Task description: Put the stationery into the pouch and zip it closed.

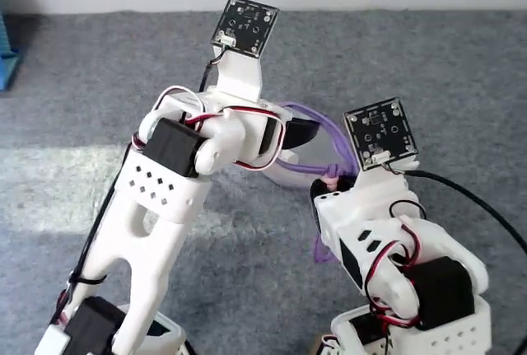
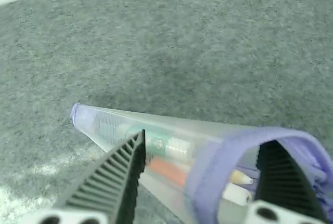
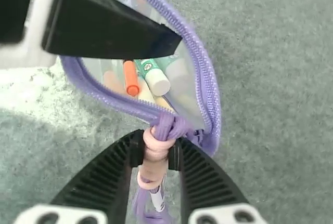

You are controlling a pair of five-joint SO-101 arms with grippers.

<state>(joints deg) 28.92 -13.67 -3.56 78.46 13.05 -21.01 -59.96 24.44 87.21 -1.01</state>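
Two ridged black fingers (image 3: 112, 177) of the right pincer (image 3: 156, 143) are pinched tight on the pink zip pull (image 3: 155, 154), with a purple cord hanging below it. Just beyond the pull, the clear pouch (image 3: 179, 86) gapes open along its purple zip, and inside lie an orange marker (image 3: 130, 76), a white pen (image 3: 156, 81) with a green band and a pencil (image 2: 240, 177). The left pincer (image 2: 203, 141) stands wide at the pouch's mouth, one finger outside the clear wall and the other behind the purple rim (whether it sits inside the pouch or past it, I cannot tell). The pouch's closed far end hangs down towards the grey mat (image 1: 461, 83), beneath the left pincer.
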